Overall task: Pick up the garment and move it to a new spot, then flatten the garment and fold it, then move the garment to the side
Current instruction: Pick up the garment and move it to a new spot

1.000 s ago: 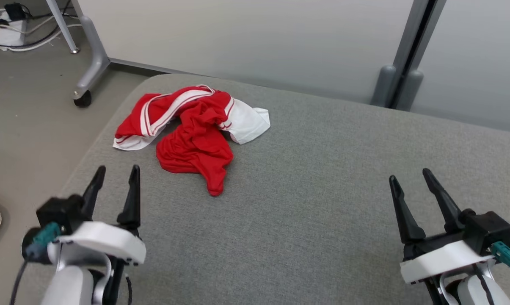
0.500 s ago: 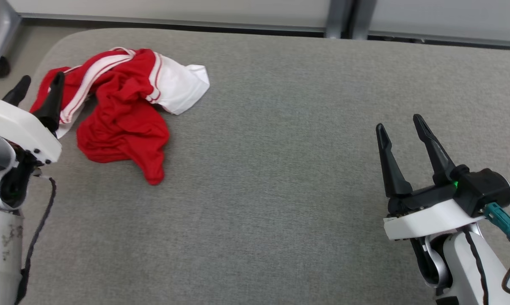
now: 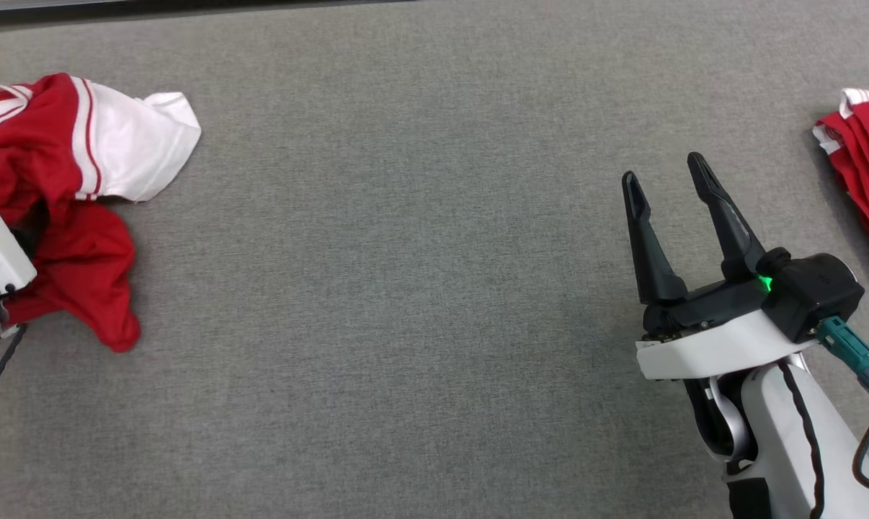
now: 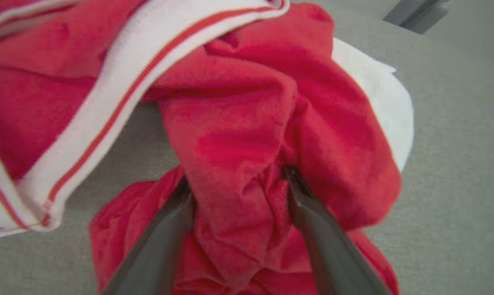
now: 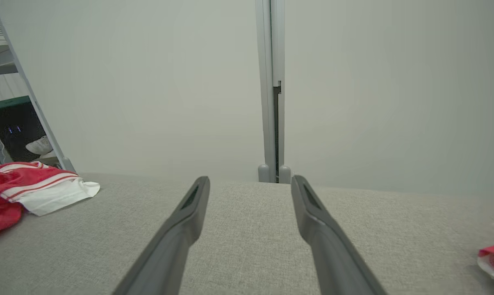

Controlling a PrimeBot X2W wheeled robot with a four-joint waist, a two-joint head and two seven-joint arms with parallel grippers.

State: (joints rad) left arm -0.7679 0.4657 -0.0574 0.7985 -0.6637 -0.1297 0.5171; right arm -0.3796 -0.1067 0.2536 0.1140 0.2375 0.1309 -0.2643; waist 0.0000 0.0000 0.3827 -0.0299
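Left pincer (image 4: 237, 178) (jaws apart) straddles a garment (image 4: 230, 102) fold.

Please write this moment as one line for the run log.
step: pick-up | left gripper: open, astride garment | right gripper: open, empty | garment: crumpled, not lifted

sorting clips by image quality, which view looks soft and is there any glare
Left wrist view: the garment sits close to the lens and looks soft, weave smeared. Head view: crisp, even light, no hard shadows around the right gripper. Right wrist view: sharp, the wall flatly lit, no glare.
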